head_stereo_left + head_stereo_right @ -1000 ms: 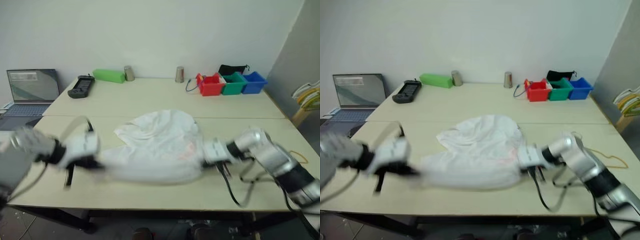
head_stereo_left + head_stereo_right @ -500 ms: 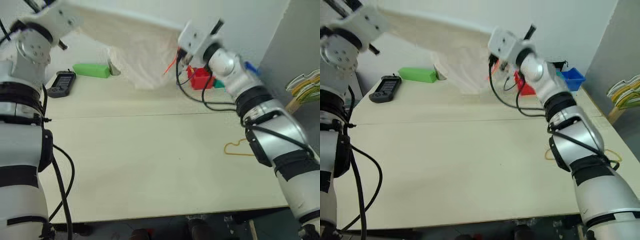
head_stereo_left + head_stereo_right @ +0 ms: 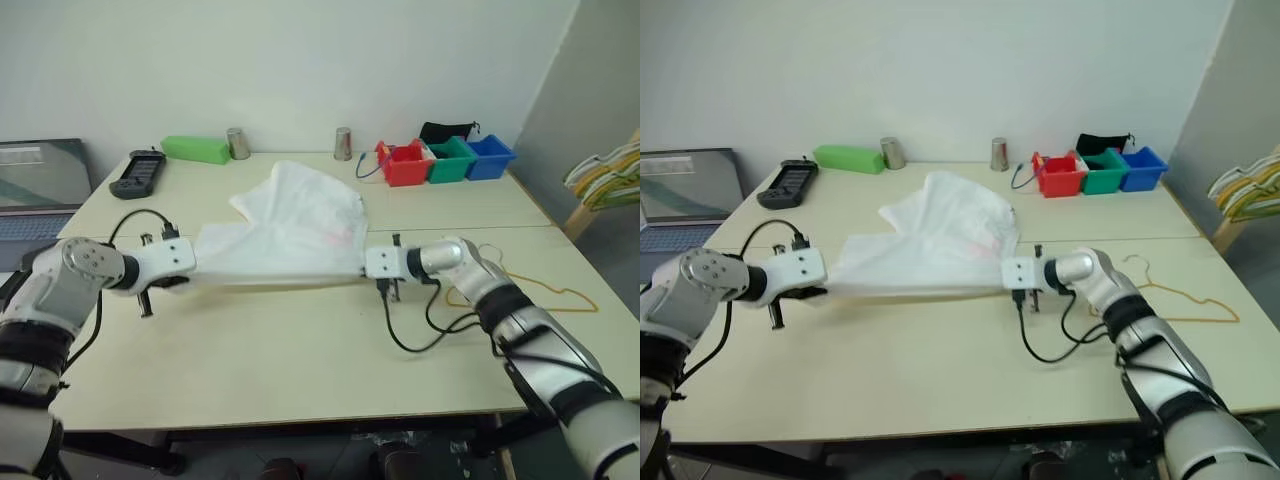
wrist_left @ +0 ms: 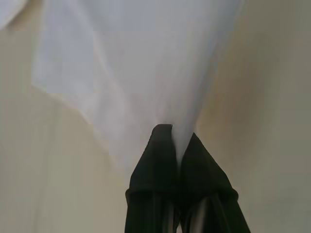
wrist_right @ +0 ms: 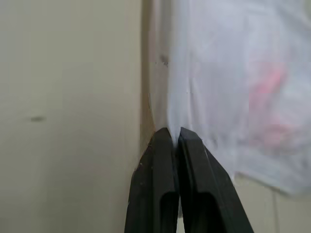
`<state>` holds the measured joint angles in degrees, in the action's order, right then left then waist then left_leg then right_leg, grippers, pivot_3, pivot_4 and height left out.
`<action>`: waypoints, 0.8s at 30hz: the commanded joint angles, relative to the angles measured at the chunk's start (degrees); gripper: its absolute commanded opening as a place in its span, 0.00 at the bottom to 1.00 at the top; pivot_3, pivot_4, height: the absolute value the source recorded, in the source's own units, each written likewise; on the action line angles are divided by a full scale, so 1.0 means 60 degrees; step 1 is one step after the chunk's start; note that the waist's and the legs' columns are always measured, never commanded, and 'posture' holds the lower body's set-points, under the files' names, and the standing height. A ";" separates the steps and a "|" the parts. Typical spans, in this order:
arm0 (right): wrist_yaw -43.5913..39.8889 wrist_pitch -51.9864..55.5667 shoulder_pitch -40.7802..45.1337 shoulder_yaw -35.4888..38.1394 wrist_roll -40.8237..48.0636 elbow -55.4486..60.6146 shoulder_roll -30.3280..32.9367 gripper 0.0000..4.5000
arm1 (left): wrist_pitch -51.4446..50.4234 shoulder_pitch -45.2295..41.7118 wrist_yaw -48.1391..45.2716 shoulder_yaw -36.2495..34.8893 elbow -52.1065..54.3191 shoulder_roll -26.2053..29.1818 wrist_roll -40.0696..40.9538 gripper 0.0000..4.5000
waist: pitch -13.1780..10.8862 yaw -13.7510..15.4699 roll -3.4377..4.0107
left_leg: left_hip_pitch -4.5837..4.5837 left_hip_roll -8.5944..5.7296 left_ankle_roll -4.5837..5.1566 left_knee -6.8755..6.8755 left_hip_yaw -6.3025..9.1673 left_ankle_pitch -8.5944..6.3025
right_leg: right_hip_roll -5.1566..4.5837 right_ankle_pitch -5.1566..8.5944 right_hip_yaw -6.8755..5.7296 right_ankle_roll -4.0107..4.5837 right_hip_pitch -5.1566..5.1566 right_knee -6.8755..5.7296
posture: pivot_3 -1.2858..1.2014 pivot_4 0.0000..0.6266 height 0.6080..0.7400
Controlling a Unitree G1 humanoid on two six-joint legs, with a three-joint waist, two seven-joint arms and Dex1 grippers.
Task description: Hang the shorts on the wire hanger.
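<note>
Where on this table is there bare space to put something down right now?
The near strip of the table, in front of the shorts, is bare apart from a black cable. The far left, between the remote and the shorts, is open too. Crowded: the far edge with the bins, and the right side around the wire hanger.

Along the far edge of the tabletop (image 3: 300,360) stand a green box (image 3: 196,149), 2 metal cups (image 3: 237,143), a black handset (image 3: 137,172) and 3 bins: red (image 3: 405,166), green (image 3: 450,163), blue (image 3: 490,158). A laptop (image 3: 38,185) sits left.
</note>
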<state>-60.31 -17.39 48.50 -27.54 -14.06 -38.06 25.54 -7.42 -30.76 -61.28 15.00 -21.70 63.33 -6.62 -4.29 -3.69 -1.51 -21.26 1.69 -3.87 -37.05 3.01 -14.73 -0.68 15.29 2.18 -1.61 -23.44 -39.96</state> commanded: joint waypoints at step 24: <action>-0.2120 0.6122 -0.4614 0.0497 0.2051 0.9584 0.3019 0.11 | -0.1934 0.5579 -0.1632 -0.2189 0.6046 0.2085 0.1199 0.00 | -0.0002 0.0314 0.0026 | 0.0082 0.0078 0.0011 0.0014 -0.0040 -0.0006 | 0.0117 0.0071 0.0053 0.0054 0.0047 0.0011 | 0.52 0.07 1.00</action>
<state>-72.09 18.08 20.67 -25.52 -3.15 17.46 42.88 -19.23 3.96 -71.43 2.59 14.22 75.88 1.32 -4.30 -1.80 -1.36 -20.76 2.18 -3.80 -36.96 2.77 -14.77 0.04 15.72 2.50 -1.28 -23.16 -39.89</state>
